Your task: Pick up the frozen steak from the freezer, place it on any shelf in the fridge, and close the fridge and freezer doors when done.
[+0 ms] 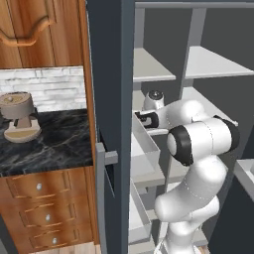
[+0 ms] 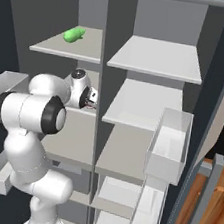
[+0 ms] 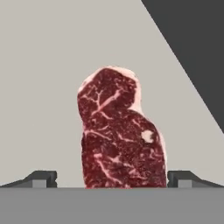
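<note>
- Frozen steak (image 3: 120,133): lies flat on a pale freezer shelf (image 3: 39,87), centre of hand view.
- Gripper (image 3: 112,178): fingers apart, flanking its 6 o'clock end, not clamped.
- Handling: likely stiff, light, slippery; grip across the narrow edges.

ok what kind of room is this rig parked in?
Looks like a simulated home kitchen: wooden cabinets and drawers, a dark marble counter with a brick backsplash, and an open slate-grey fridge-freezer with a steak lying on its shelf.
</note>
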